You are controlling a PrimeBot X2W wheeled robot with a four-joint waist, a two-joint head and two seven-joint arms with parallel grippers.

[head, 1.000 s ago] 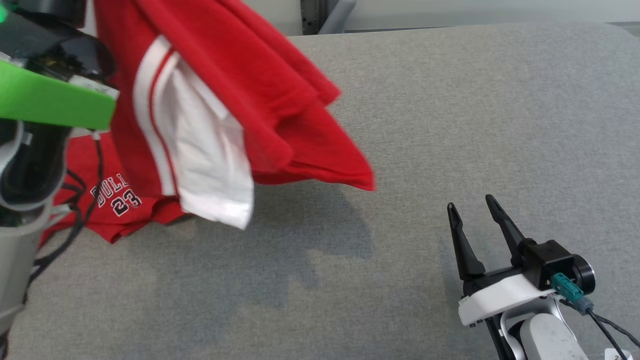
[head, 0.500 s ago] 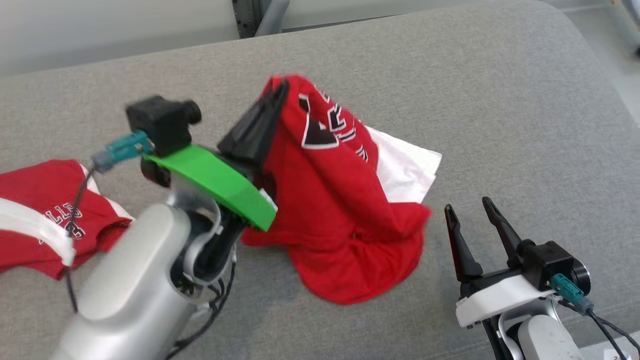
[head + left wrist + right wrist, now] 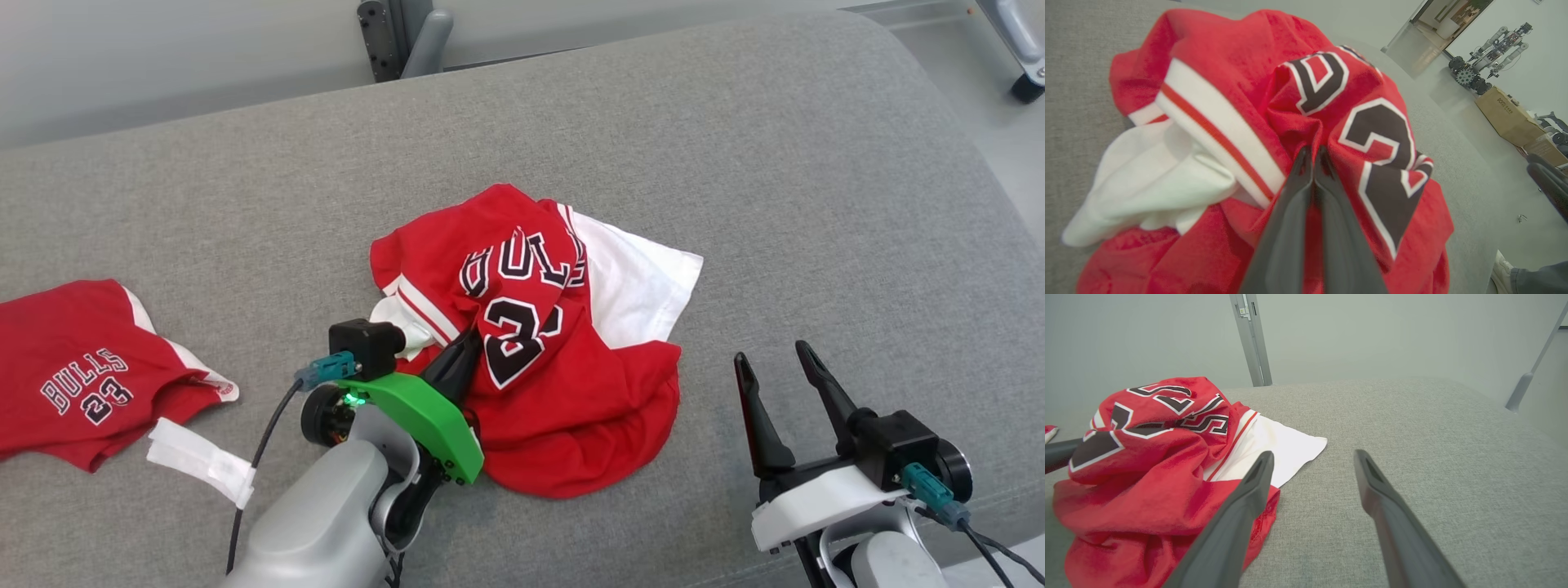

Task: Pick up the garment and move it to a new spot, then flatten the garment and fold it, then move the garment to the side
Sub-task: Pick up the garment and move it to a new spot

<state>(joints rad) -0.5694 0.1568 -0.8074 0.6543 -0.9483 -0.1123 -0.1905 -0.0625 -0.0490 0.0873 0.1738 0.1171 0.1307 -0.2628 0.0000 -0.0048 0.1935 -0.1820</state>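
The left pincer (image 3: 467,349) is fully closed, its two dark fingers pressed together, and it grips a fold of the garment (image 3: 563,416) at the fingertips. In the left wrist view the red cloth bunches exactly where the tips of the left pincer (image 3: 1312,152) meet, and a thin line of red shows between the fingers. The garment (image 3: 1216,45) is a red shirt with black letters, a black number and white parts. It lies crumpled in a heap on the grey worktop (image 3: 816,204), just ahead of this pincer. A white sleeve is on the left of the fingers and the number is on their right.

The right pincer (image 3: 771,357) is wide open and holds nothing. It hovers over the bare worktop. In its wrist view the garment (image 3: 1147,490) is beside the left finger of the right pincer (image 3: 1313,454); I cannot tell if they touch.

Well apart, on the outer side of the left pincer, lies a second red shirt (image 3: 73,367) with a white strip (image 3: 200,461) next to it.
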